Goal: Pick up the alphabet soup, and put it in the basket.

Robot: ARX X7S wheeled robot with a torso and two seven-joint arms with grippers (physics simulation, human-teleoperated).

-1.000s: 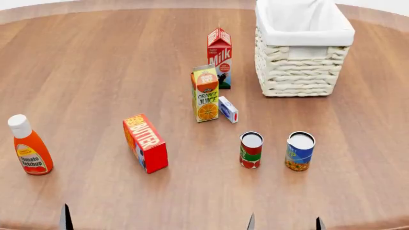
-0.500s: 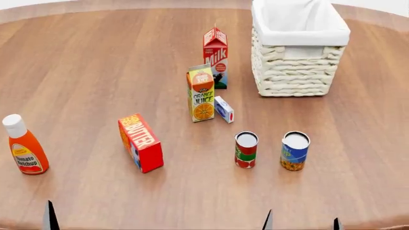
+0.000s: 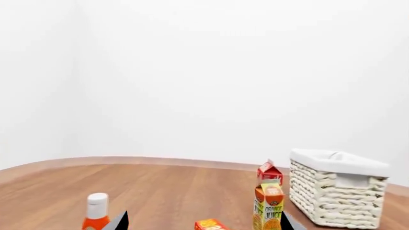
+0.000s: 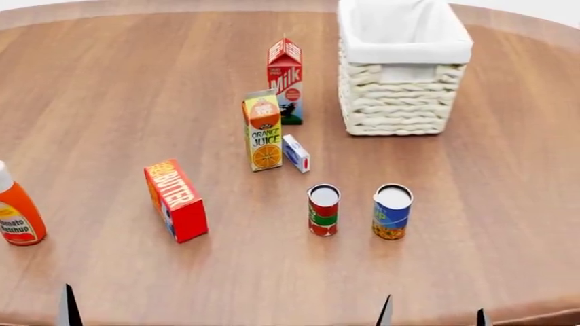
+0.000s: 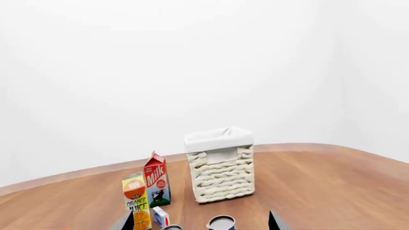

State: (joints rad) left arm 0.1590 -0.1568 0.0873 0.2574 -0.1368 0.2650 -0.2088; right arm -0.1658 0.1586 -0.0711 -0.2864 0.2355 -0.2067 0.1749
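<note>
**Table contents, all shifted leftward in the head view**

Shifted left since earlier: every item. Alphabet soup (image 4: 392, 211) upright on table (image 4: 109, 88), beside red-green can (image 4: 322, 210), well short of basket (image 4: 403, 68); path between unobstructed. Juice carton (image 4: 263, 130), milk carton (image 4: 284, 80), butter box (image 4: 176, 200) leftward. Both grippers' fingers spread, empty.

A: The alphabet soup (image 4: 392, 212) at lower right of the head view is showing a silver-white top, a blue label and a yellow-orange lower band. The can (image 4: 322, 210) beside it is wearing red and green.

B: The basket (image 4: 397, 95) at upper right is showing cream weave under a white liner. The desk (image 4: 109, 88) is showing brown wood grain.

A: The milk carton (image 4: 284, 80) is showing red and white, the orange juice carton (image 4: 263, 131) orange, green and yellow.

B: The butter box (image 4: 176, 201) is showing red with yellow lettering, the small box (image 4: 295, 153) white and blue, the ketchup bottle (image 4: 13, 216) orange-red.
</note>
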